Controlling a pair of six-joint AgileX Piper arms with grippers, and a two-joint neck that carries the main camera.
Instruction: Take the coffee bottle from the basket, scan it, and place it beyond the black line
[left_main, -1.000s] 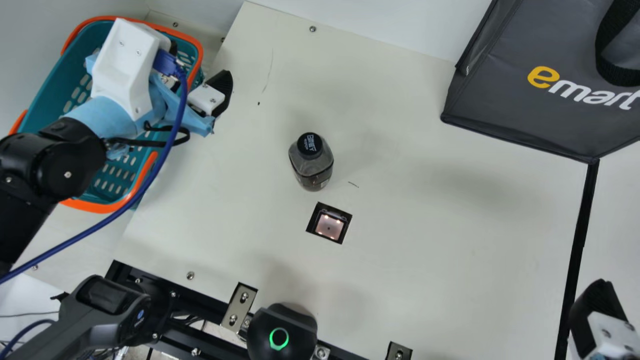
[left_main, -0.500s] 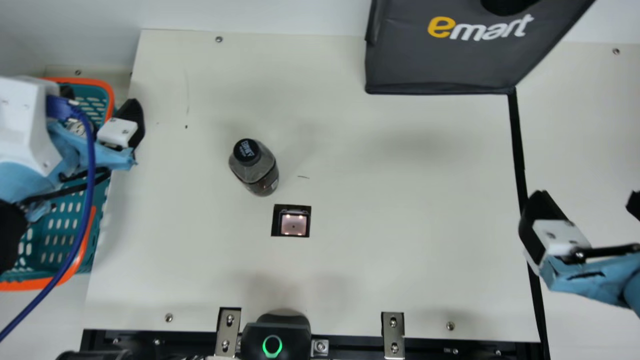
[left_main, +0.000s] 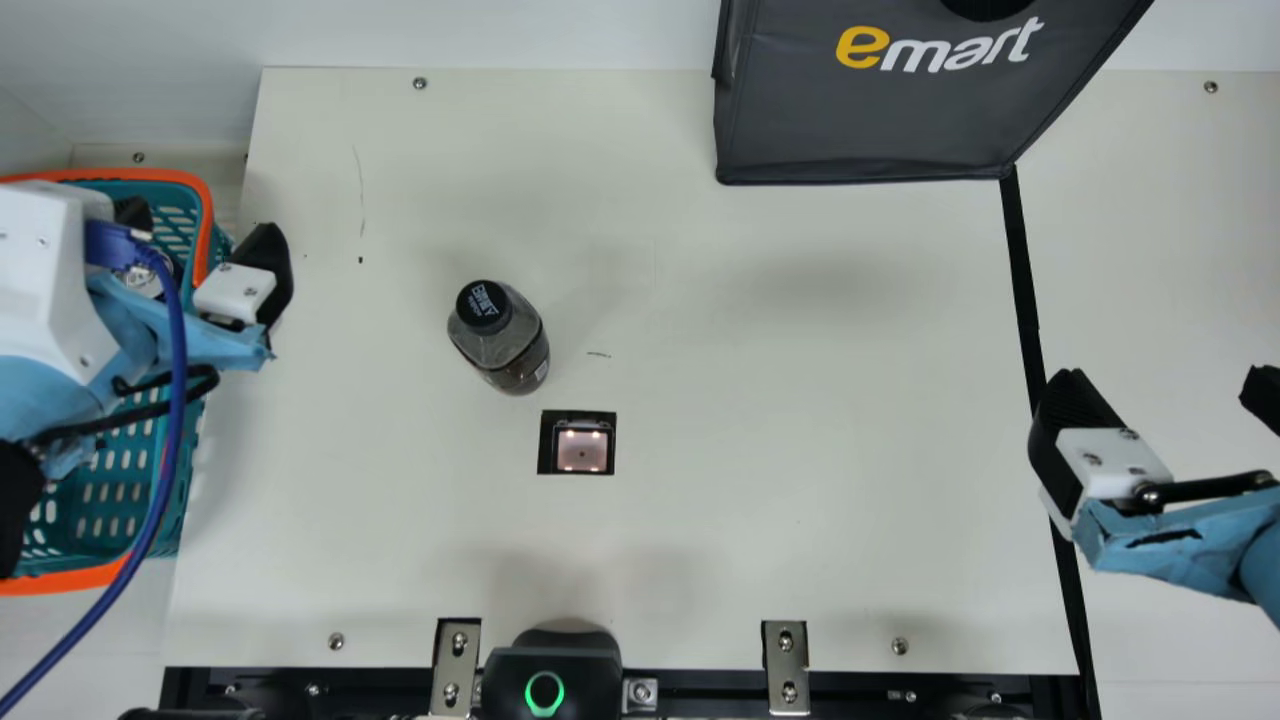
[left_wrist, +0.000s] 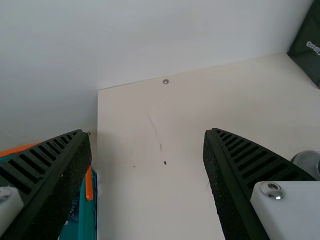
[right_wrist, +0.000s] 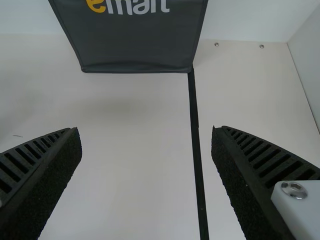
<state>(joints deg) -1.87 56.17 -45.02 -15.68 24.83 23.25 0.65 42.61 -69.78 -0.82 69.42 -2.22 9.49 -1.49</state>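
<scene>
White walls (left_main: 480, 35) rise behind the cream table (left_main: 780, 540). On it, the coffee bottle (left_main: 515, 345) stands near the square scanner (left_main: 582, 450). The left gripper (left_main: 200, 224), by the basket (left_main: 60, 580), and the right gripper (left_main: 1165, 380), over the black line (left_main: 1019, 270), are both wide open, holding nothing.

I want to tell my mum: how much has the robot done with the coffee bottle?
The dark, see-through bottle with a black cap stands outside the teal plastic basket with orange edges. Nothing is in hand: the ribbed black left claw and right claw are open. I can't tell if the square, lit scanner has read it. To do: taking it past the long black line.
</scene>
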